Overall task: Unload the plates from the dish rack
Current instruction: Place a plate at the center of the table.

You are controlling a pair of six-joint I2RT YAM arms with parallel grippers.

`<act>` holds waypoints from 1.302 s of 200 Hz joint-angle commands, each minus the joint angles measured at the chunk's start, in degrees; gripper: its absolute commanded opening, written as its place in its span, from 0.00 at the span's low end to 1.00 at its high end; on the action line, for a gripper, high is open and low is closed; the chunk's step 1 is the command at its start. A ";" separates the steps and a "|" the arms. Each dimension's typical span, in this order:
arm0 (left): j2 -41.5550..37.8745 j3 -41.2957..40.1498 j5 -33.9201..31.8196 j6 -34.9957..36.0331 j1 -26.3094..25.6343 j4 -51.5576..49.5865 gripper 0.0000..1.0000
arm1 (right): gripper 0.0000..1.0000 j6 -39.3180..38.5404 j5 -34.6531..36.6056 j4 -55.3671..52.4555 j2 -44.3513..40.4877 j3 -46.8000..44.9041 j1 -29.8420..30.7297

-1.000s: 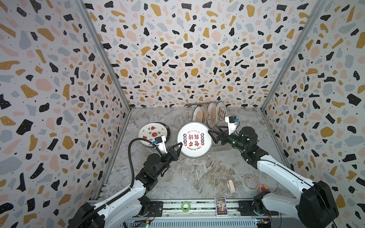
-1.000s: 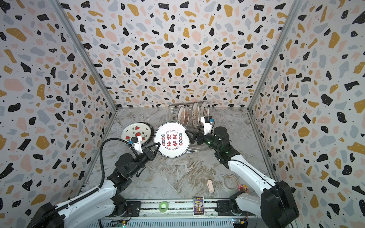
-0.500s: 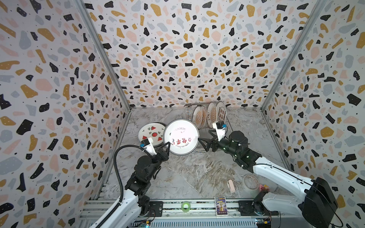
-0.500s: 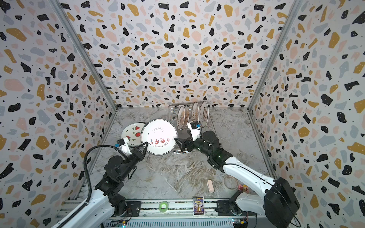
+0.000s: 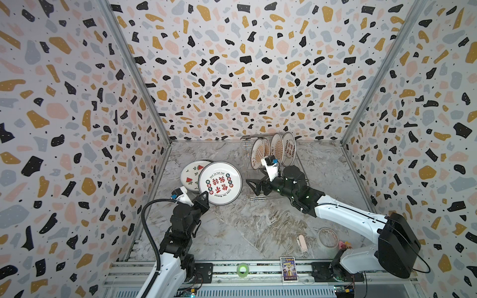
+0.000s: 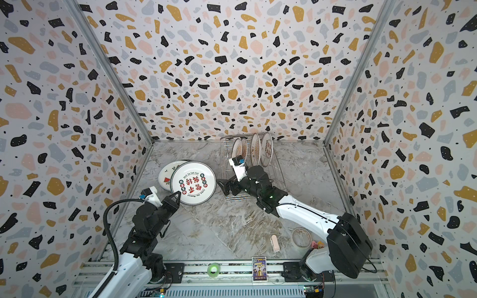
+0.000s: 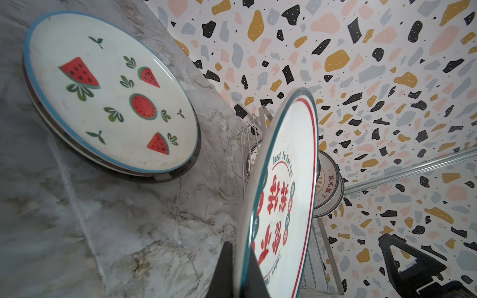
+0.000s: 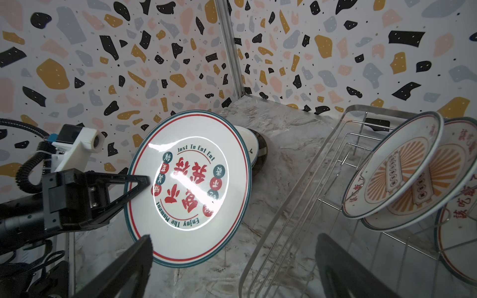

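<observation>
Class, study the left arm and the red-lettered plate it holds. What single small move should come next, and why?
Probably lower the red-lettered plate onto the watermelon plate. The left gripper is shut on its rim, holding it tilted close to that plate, and the right gripper is open, apart from it.
</observation>
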 commanded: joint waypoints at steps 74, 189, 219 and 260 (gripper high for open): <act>-0.36 -1.73 1.50 -6.38 0.30 -4.91 0.00 | 0.99 -4.84 -0.83 -4.32 4.93 6.32 3.37; 7.38 -3.66 3.67 -13.30 0.22 -4.52 0.00 | 0.99 -5.75 1.46 -6.56 9.30 9.54 5.64; 7.66 -4.52 3.48 -15.56 0.15 -4.24 0.00 | 0.99 -5.70 2.32 -7.14 10.12 10.12 5.81; 10.89 -3.92 1.90 -15.93 -0.73 -4.77 0.00 | 0.99 -5.69 2.60 -7.53 11.05 10.76 6.05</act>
